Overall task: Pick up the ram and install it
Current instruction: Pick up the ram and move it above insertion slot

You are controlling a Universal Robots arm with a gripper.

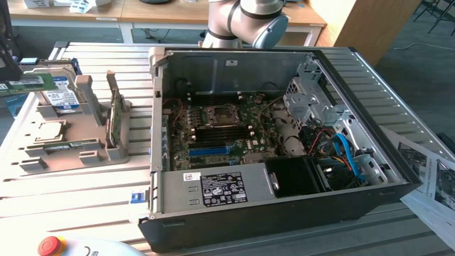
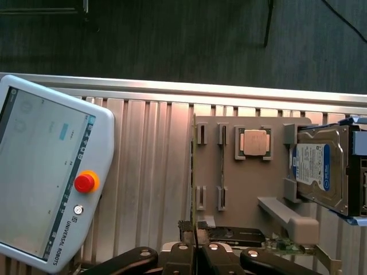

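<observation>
**Exterior view**
Arm: a grey joint of the arm point(image 1: 250, 21) stands behind the open computer case point(image 1: 284, 226), on the far side of the slatted table point(image 1: 71, 194).
Case: it lies with its open side up. The motherboard point(image 1: 213, 130) is flat inside, with a long blue slot point(image 1: 224, 151) near its front edge and the power supply point(image 1: 213, 189) in front of that.
Holder: a grey holder point(image 1: 74, 128) sits on the table just beside the case, on the exterior view's left.
On the holder: a hard drive point(image 1: 63, 98) leans at the far end. A processor chip point(image 1: 50, 130) lies flat nearer the front. A taller green card point(image 1: 112, 114) stands on edge on the side nearest the case.
Ram: the ram point(image 1: 32, 83) is at the exterior view's left edge, nearly level, with its whitish label facing the camera. The frame cuts it off, and it is well apart from the case.
Pendant: a teach pendant point(image 1: 85, 248) with a red button point(image 1: 51, 245) lies at the table's front edge.

**Wrist view**
Gripper: the gripper point(image 2: 195, 255) is clamped on the ram, its black fingers point(image 2: 179, 259) drawn close together.
Ram: it shows edge-on as a thin green line point(image 2: 192, 172) running out from between the fingers. In the picture it lines up with the holder's point(image 2: 241, 183) pendant-side edge, next to the small brackets point(image 2: 200, 133).
Height: how far the ram is above the holder cannot be told.
Around: the processor chip point(image 2: 255, 143) lies between the brackets and the hard drive point(image 2: 318, 169). The green card point(image 2: 281, 246) is close to the fingers. The teach pendant point(image 2: 46, 172) lies on the table point(image 2: 149, 166), apart from the holder. Dark floor point(image 2: 172, 40) lies beyond the table's edge.
</observation>
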